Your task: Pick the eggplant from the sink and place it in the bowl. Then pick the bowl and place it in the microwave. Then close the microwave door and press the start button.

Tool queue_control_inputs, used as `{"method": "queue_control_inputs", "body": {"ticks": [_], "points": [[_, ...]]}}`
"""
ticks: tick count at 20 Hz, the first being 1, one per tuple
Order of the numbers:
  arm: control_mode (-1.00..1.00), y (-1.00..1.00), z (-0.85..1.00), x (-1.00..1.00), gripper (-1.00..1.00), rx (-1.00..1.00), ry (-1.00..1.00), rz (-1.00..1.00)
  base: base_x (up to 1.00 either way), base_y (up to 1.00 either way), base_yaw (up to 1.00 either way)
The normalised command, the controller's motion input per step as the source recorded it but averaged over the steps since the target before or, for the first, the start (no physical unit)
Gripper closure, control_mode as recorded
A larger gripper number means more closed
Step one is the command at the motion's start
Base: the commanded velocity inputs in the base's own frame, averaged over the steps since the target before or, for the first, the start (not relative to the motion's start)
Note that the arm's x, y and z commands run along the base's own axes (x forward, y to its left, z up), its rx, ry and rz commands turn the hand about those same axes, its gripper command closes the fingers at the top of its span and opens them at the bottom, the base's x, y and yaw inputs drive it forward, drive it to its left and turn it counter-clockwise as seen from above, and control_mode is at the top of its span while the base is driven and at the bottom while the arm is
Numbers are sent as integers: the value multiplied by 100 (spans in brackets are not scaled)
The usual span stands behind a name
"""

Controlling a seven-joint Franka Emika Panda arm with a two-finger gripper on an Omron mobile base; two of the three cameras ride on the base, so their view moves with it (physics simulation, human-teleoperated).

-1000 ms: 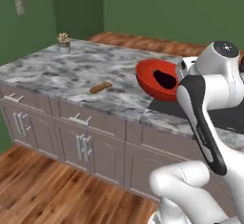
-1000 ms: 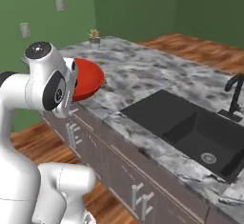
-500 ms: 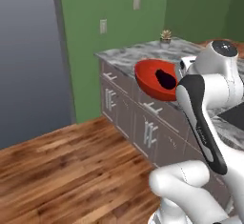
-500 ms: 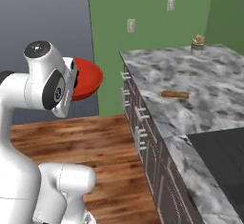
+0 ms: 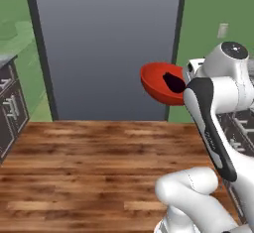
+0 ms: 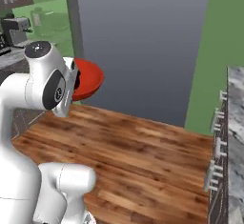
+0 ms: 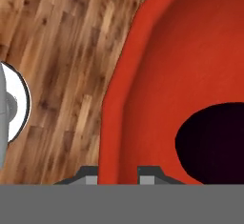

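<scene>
Gripper clamped on glossy red-orange bowl rim at 6 o'clock, kept level so dark purple eggplant stays inside during transit.

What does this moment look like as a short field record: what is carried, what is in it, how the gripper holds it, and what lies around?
carried: red bowl, lifted clear of any surface
contents: dark eggplant lying inside the bowl
gripper: shut on the bowl's rim, one finger inside and one outside
below: wooden floor
ahead: tall grey panel against a green wall
side: marble counter with cabinet drawers at the right base view's right edge
</scene>
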Motion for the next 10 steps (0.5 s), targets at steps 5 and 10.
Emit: {"method": "queue_control_inputs", "body": {"ticks": [5, 10], "points": [[100, 0, 0, 0, 100, 0, 0, 0, 4, 25, 76], [100, 0, 0, 0, 100, 0, 0, 0, 13, 27, 78]]}}
